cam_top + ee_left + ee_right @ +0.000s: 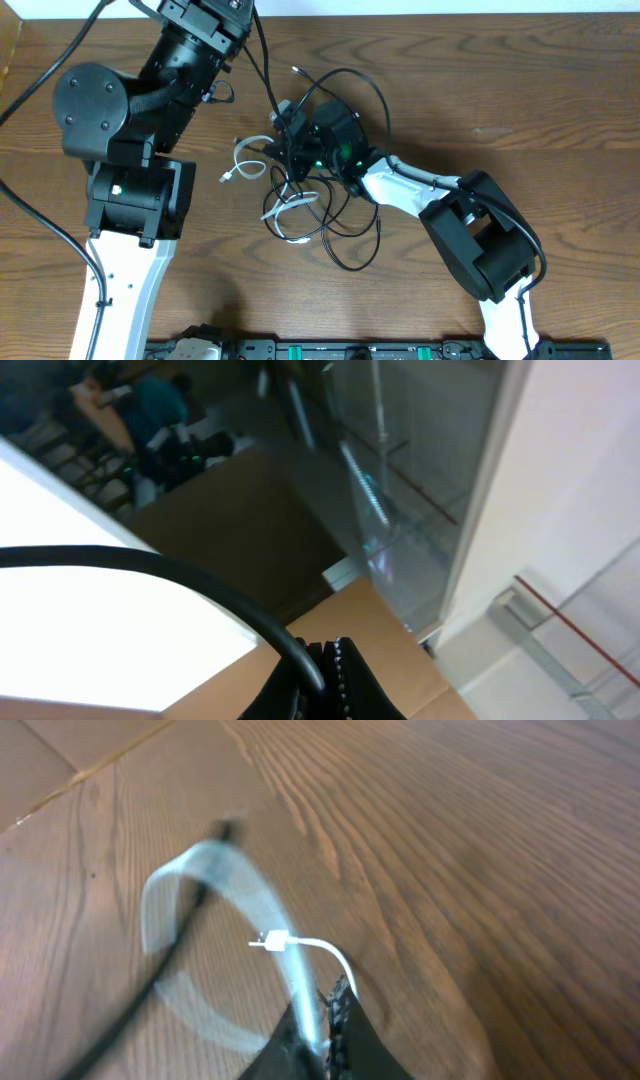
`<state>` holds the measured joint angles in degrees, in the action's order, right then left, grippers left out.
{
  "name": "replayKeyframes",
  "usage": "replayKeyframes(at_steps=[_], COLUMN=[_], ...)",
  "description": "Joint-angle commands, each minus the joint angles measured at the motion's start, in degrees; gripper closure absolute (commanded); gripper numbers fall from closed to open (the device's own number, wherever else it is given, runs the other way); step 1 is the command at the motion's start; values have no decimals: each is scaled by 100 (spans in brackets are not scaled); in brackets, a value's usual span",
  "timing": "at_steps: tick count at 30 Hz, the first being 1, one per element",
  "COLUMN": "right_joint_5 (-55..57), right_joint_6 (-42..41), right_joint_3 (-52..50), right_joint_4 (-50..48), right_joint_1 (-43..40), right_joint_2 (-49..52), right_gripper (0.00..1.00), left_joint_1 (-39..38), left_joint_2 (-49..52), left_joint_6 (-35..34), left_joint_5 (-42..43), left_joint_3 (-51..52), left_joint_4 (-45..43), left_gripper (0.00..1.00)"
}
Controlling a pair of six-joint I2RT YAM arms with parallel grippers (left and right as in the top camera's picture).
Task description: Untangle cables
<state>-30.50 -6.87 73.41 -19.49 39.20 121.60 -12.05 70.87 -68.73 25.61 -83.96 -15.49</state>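
- Right gripper [328,1022]: fingers pressed together, pinching the white cable [245,880] a short way behind its plug [270,942].
- Just beyond the fingertips, the white cable curls in a blurred loop above the table [480,870]. One of the black cables [150,988] runs beside it.
- Overhead view: black cables lie looped and tangled with the white cable at mid-table, beneath the right gripper.
- Far side: left gripper [328,672], fingers pressed together, well apart from the cables, facing the room.

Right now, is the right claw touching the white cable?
Touching. The right wrist view shows the white cable running straight into the shut tips of the right claw, pinched between them.
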Motion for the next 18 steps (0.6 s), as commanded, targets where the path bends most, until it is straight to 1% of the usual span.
replayKeyframes(at_steps=[1, 3, 4, 6, 7, 8, 10, 13, 16, 18], right_joint_5=[107, 308, 678, 1893, 2789, 3357, 4085, 3967, 3956, 3840], right_joint_6=[-376, -393, -479, -734, -953, -1150, -1438, -1453, -1980, -2358], right_joint_3=[42, 42, 42, 42, 42, 42, 42, 42, 42, 42], right_joint_4=[278, 815, 1191, 2055, 2577, 2887, 3388, 3696, 3906, 3969], right_joint_1=[-251, -424, -509, -658, -754, -826, -1021, -1344, -1613, -1722], right_joint_2=[-334, -651, -811, -1108, -1257, -1333, -1467, -1604, -1709, -1751], right_gripper=[99, 99, 99, 99, 99, 99, 99, 99, 99, 99], left_joint_1=[15, 76, 146, 341, 505, 629, 866, 1115, 1241, 1331], left_joint_2=[-57, -57, -59, -87, -136, -177, -264, -378, -409, -407], left_joint_6=[496, 658, 647, 426, 369, 374, 415, 490, 579, 743], left_joint_5=[48, 24, 24, -63, -149, -212, -251, -232, -330, -658], left_joint_3=[-162, -162, -162, -162, -162, -162, -162, -162, -162, -162], left_joint_4=[192, 234, 227, 90, 20, 0, 17, 455, 1086, 1648], left_gripper=[93, 93, 92, 92, 92, 93, 92, 93, 93, 93])
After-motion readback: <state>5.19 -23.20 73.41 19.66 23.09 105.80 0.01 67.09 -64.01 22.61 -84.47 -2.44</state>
